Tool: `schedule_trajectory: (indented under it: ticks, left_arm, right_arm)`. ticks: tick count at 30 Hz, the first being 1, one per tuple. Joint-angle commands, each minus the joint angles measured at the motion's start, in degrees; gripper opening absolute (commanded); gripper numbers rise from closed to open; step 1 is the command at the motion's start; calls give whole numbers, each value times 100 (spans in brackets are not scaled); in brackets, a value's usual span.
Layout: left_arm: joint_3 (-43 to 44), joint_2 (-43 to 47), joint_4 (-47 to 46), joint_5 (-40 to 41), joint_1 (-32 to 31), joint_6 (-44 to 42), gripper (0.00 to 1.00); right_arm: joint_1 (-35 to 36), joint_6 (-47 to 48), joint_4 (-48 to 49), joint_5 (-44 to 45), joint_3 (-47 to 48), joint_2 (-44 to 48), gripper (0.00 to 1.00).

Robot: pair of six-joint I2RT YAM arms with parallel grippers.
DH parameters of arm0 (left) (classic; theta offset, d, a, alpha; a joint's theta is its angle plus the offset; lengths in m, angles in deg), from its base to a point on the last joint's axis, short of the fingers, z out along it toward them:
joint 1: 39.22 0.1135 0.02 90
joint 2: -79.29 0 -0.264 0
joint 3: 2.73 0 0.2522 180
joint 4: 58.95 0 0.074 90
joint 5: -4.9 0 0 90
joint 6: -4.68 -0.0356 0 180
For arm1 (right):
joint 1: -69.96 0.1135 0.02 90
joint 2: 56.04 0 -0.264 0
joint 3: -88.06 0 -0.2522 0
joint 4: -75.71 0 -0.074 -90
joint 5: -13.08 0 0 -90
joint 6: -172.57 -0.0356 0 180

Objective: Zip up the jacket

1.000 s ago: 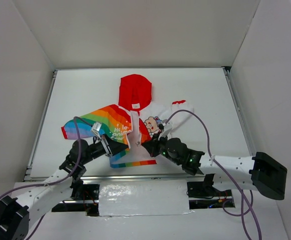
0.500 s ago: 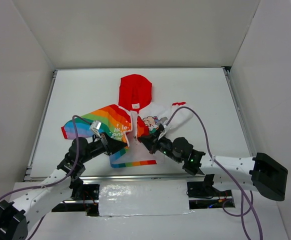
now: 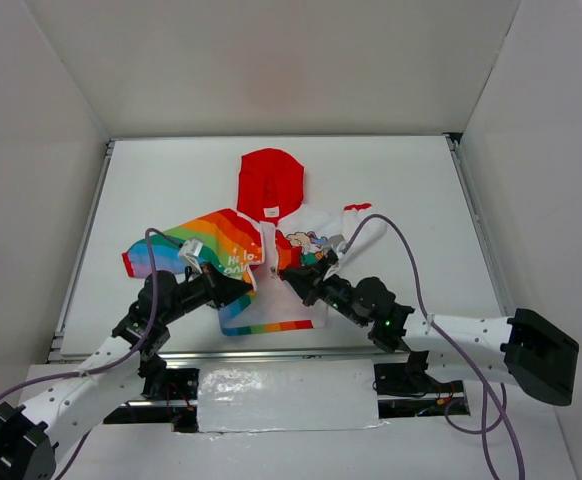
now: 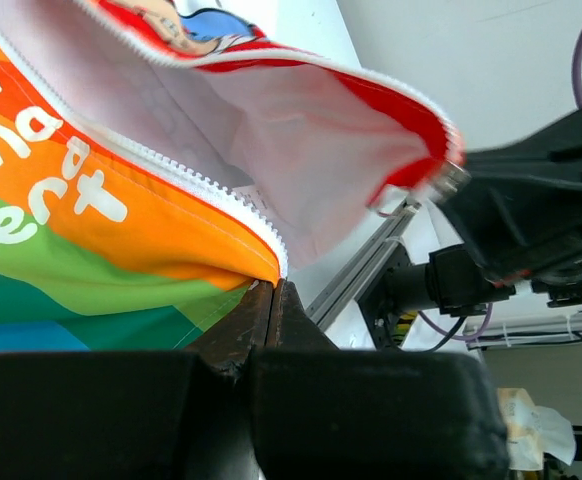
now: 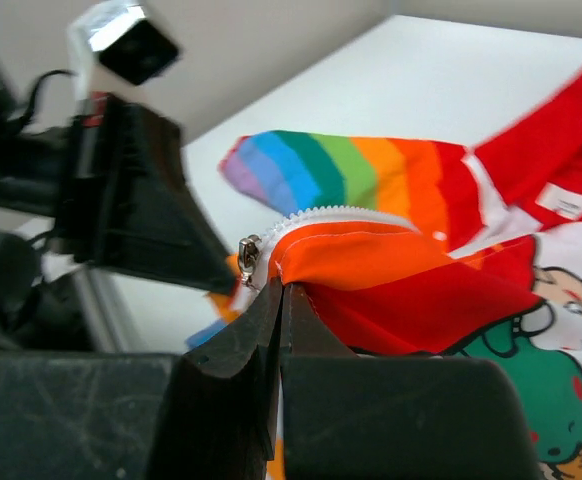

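here, from above, the jacket [image 3: 233, 250] lies spread on the white table [image 3: 171, 180]. its red hood [image 3: 270, 183] points to the far side, the rainbow half is on the left and the white cartoon half on the right. the front is open at the bottom. the left claw [image 3: 249, 288] and the right claw [image 3: 289, 281] sit close beside each other at the lower front edges.

in the left wrist view, the left claw is clenched on the bottom corner of the rainbow half, right at the end of the white zipper teeth [image 4: 171, 170]. the other half hangs lifted above it, pale lining showing, with the right arm [image 4: 531, 210] just beyond.

in the right wrist view, the right claw is clenched on a folded orange and red edge of the jacket. the metal zipper slider [image 5: 248, 258] is just beside its tips, and the left arm [image 5: 131, 200] is close behind.
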Motion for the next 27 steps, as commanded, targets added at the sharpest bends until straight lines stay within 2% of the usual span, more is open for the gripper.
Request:
schedule_trajectory:
  ticks: [1,3,6,19,27]
  left_arm:
    - [339,111,-47,61,-21,-302,0]
    - [409,138,-55,52,-21,-390,0]
    - [488,173,-178,-35,-21,-478,0]
    - [-153,419,-1521,-396,-21,40,0]
    - [-355,358,-1848,-510,-21,356,0]
  right_arm:
    - [-72,128,515,-1141,-70,300,0]
    - [-81,-64,313,-1623,-61,353,0]
    - [-81,-416,136,-1836,-132,354,0]
    - [-81,-1839,-40,-1565,-334,11,0]
    - [-81,-2175,153,-1292,-106,-437,0]
